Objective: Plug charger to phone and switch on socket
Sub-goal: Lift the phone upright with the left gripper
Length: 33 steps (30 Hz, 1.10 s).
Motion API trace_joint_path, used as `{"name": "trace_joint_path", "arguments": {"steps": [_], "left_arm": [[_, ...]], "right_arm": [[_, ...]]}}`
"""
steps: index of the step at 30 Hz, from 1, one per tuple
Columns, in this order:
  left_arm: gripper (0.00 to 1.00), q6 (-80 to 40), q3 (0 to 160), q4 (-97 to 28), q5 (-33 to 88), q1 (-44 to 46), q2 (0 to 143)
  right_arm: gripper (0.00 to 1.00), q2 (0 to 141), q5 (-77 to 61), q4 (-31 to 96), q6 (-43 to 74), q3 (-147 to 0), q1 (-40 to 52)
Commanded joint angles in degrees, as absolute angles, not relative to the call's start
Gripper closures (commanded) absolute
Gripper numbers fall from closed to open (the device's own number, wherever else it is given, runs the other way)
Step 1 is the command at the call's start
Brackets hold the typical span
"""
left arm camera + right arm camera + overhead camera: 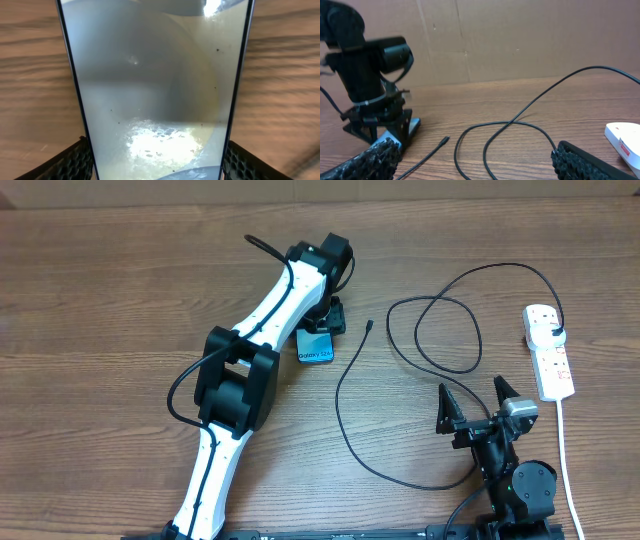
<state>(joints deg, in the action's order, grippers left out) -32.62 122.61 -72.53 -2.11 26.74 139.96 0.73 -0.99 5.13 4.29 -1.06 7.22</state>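
Left gripper (323,326) down over phone (316,348), jaws narrowed onto its long edges, apparently picking it up. Charger (339,395) tip lies loose just right of phone, far end at socket (553,370). Right gripper (474,404) wide open, empty, beside cable.

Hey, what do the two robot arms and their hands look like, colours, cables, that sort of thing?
The left arm has white links, boxy black joints and a thin black cable looping alongside; the left hand is black. The right arm is all black, with a grey block behind the right hand. Both have two fingers with knobbly black pads.
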Motion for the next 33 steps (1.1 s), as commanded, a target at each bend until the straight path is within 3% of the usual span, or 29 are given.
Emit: {"name": "trace_joint_path", "arguments": {"steps": [1,8,20,25,33], "left_arm": [[0.59,-32.4,132.0,-77.2,-1.6,25.5,139.4],[0.60,-32.2,140.2,-85.6,7.7,22.0,139.4],[0.65,-29.2,140.4,-96.8,23.1,14.5,139.4],[0.66,-27.9,140.4,-96.8,35.6,13.4,139.4],[0.67,-31.1,140.4,-96.8,39.0,13.5,139.4]], "right_arm": [[0.00,0.2,-0.2,4.7,4.4,-0.4,7.4],[0.00,0.2,-0.2,4.7,4.4,-0.4,7.4],[0.00,0.2,-0.2,4.7,4.4,-0.4,7.4],[0.00,0.2,-0.2,4.7,4.4,-0.4,7.4],[0.00,0.2,-0.2,4.7,4.4,-0.4,7.4]]}}
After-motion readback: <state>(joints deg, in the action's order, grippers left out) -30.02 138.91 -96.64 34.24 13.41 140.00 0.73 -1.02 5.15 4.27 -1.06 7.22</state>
